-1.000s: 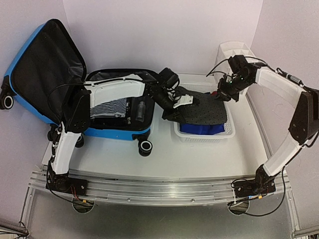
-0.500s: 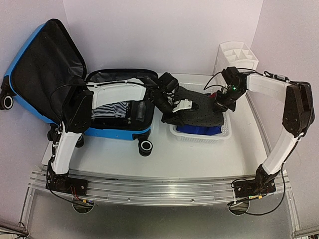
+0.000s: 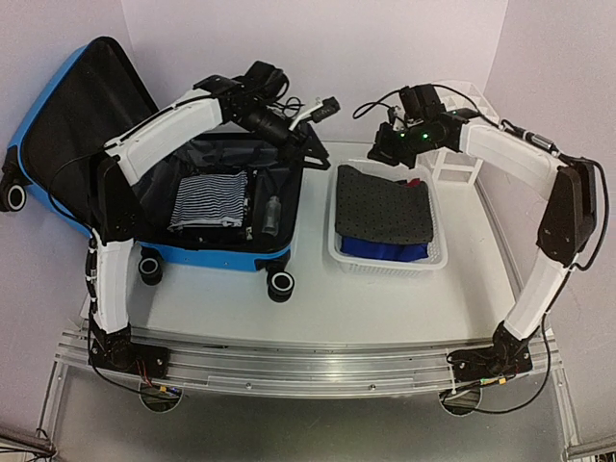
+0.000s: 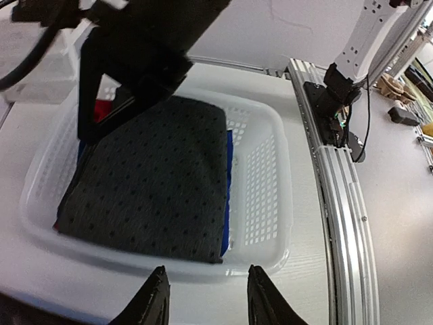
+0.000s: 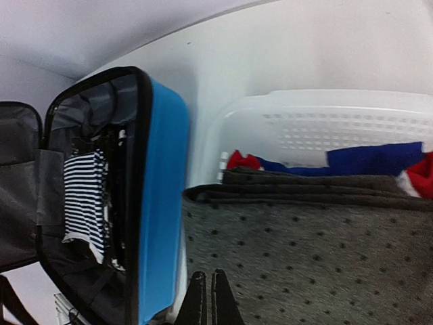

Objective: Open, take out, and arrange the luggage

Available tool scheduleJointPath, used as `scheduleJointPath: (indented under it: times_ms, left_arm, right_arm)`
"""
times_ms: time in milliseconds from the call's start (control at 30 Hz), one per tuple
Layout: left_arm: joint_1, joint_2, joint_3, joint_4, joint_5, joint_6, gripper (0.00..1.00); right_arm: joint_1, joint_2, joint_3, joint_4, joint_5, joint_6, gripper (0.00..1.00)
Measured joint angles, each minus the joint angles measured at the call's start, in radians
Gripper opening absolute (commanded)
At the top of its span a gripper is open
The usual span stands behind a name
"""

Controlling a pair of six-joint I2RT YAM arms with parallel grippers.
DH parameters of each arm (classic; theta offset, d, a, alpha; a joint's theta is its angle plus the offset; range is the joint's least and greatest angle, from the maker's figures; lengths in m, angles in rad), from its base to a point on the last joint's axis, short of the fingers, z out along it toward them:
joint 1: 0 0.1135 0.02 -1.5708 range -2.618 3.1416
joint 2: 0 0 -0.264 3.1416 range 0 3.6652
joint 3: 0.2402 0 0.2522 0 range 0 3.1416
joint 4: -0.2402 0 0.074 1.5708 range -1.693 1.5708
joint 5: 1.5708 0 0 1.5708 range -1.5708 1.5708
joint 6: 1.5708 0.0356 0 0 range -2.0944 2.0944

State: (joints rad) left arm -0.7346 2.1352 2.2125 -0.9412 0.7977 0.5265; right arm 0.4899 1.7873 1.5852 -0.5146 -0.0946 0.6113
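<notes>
Grey dotted cloth [image 3: 385, 210], laid flat in basket [image 3: 387, 267] right of opened luggage [image 3: 212, 258], presumably unpacked for arranging; left hand [image 4: 208, 298] released, right hand [image 5: 206, 298] clenched, nothing grasped.

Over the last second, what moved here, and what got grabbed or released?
The left gripper let go of the grey dotted cloth, now lying flat in the basket, and rose back over the suitcase, open and empty. The right gripper, shut, swung left above the basket's far edge. Suitcase and striped shirt stayed put.

left fingers [image 4: 157, 301] released grey cloth [image 3: 385, 207], now flat in basket [image 3: 390, 269]; arms raised.
</notes>
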Motion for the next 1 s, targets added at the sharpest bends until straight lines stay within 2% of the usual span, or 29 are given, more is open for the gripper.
scheduleJointPath:
  times_ms: [100, 233, 367, 567, 800, 833, 1000]
  left_arm:
    - [0.097, -0.077, -0.11, -0.037, -0.011, -0.01, 0.48]
    - [0.216, -0.151, -0.257, -0.069, -0.039, -0.024, 0.49]
    - [0.313, -0.198, -0.356, -0.074, -0.083, -0.045, 0.5]
    - [0.423, -0.286, -0.481, -0.063, -0.121, -0.082, 0.5]
    - [0.473, -0.362, -0.57, -0.031, -0.154, -0.118, 0.53]
    - [0.477, -0.37, -0.587, -0.022, -0.164, -0.13, 0.54]
    - [0.512, -0.397, -0.714, 0.051, -0.228, -0.246, 0.59]
  right_arm:
    - [0.023, 0.065, 0.001, 0.104, -0.059, 0.037, 0.0]
    - [0.045, 0.199, 0.03, 0.209, -0.122, 0.08, 0.0]
    - [0.056, 0.295, 0.032, 0.247, -0.114, 0.121, 0.0]
    - [0.055, 0.327, 0.031, 0.295, -0.078, 0.164, 0.0]
    - [0.058, 0.324, -0.017, 0.329, -0.017, 0.175, 0.0]
    - [0.059, 0.319, -0.021, 0.329, -0.011, 0.174, 0.03]
    - [0.078, 0.291, 0.043, 0.279, 0.016, 0.134, 0.28]
